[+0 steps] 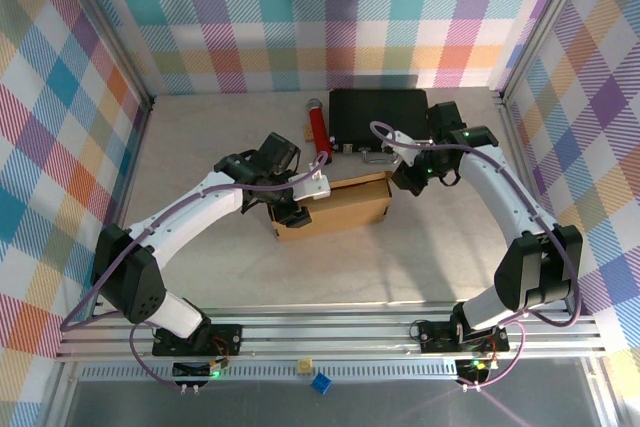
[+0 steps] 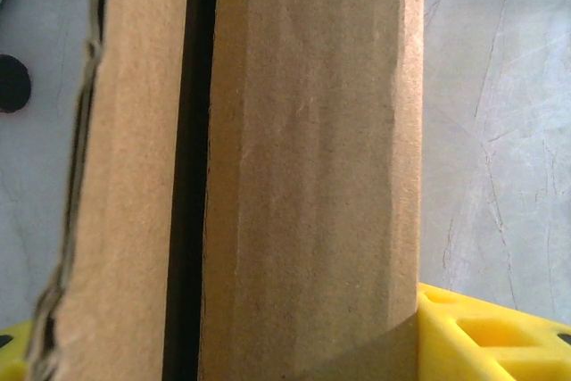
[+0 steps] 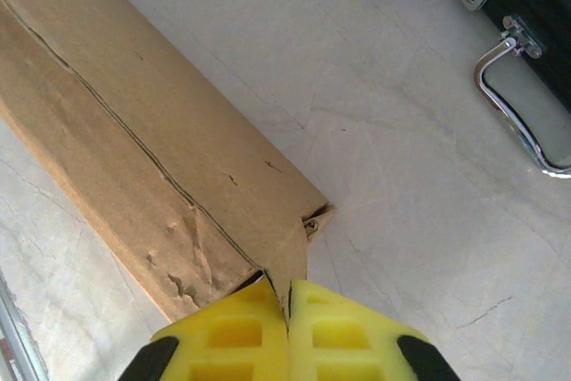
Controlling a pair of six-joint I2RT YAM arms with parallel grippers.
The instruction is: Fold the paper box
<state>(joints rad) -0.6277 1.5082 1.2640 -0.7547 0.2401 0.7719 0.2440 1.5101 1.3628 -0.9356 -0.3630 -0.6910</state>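
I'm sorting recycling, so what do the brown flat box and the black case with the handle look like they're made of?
Brown flat box: matte corrugated cardboard, given its creased fibrous face and layered raw edge. Black rectangular case: likely hard plastic, smooth and dark. Its looped handle: shiny metal, bright reflections.

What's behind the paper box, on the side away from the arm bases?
A black case with a metal handle lies behind the paper box, a red cylinder beside the case. The table strip right against the box's far wall is hidden by the box itself.
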